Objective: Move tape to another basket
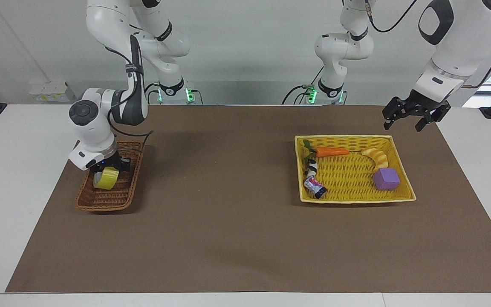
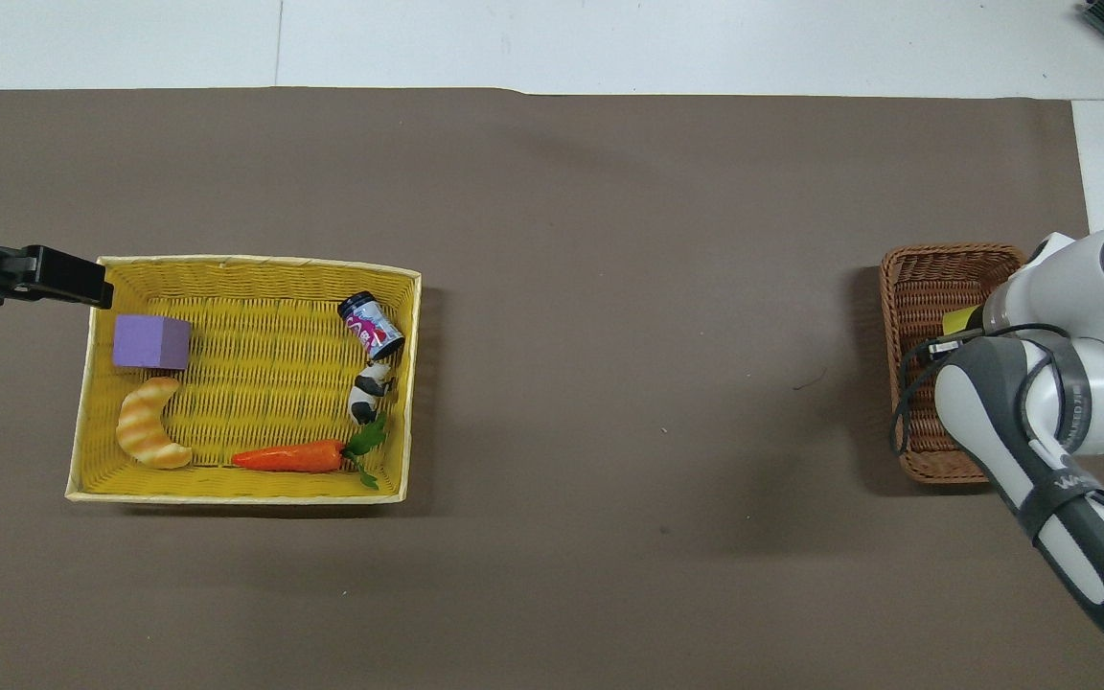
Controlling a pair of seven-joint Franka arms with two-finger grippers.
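Note:
The yellowish tape [image 1: 105,178] is in my right gripper [image 1: 108,167], which is opening to release it low over the inside of the narrow brown wicker basket [image 1: 84,204] at the right arm's end of the table. I cannot tell whether the tape touches the basket floor. In the overhead view only a sliver of the tape [image 2: 955,320] shows beside the right arm, over the basket [image 2: 905,284]. My left gripper [image 1: 405,120] is open and empty, raised by the corner of the yellow basket [image 1: 358,199] nearest the purple cube; it also shows in the overhead view [image 2: 68,278].
The yellow basket [image 2: 236,496] holds a purple cube [image 1: 386,178], a croissant [image 1: 377,157], a carrot [image 1: 331,151], a small can [image 1: 315,186] and a cow figure [image 1: 311,166]. A brown mat [image 1: 228,192] covers the table between the two baskets.

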